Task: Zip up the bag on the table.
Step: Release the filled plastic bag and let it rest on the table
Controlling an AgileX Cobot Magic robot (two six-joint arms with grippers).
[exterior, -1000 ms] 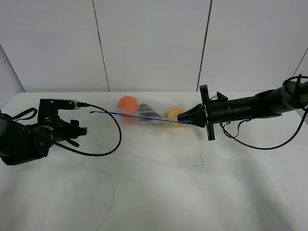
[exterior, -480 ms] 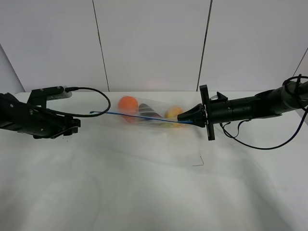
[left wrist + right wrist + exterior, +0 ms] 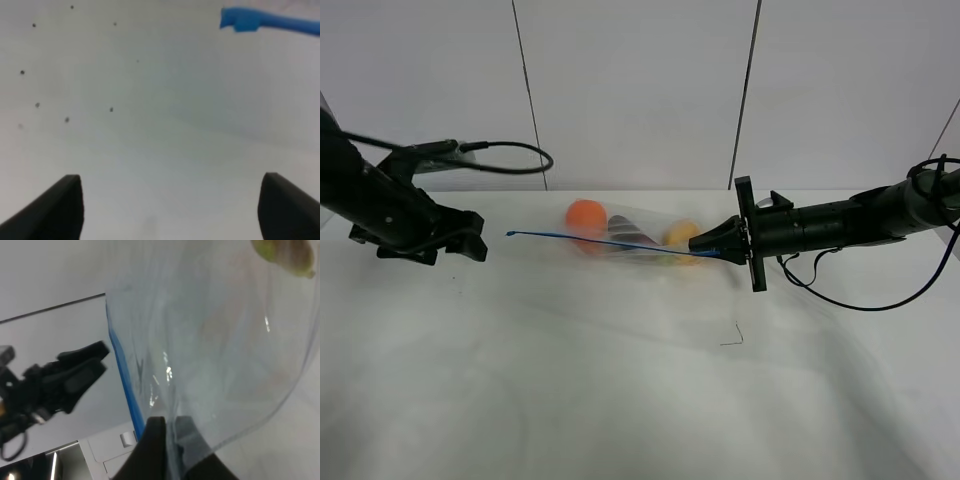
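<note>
Resting on the white bench point(image 3: 620, 400) toward its far side, the bag point(image 3: 645, 248) of clear plastic contains an orange point(image 3: 585, 215), a dark eggplant point(image 3: 630, 234) and a yellow fruit point(image 3: 680, 235). Its blue zipper strip point(image 3: 560, 236) runs taut along the near edge. Right hand point(image 3: 705, 243): pressed together on the bag's right end, at the strip. Left hand point(image 3: 470, 247): fingers spread wide, near the strip's free left tip, apart from it.

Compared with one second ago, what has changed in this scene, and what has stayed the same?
The left gripper lifted upward with its arm, open and empty, and is short of the free end of the blue zipper strip. Nothing was grasped or released. The right gripper stayed shut on the bag, which did not move.
</note>
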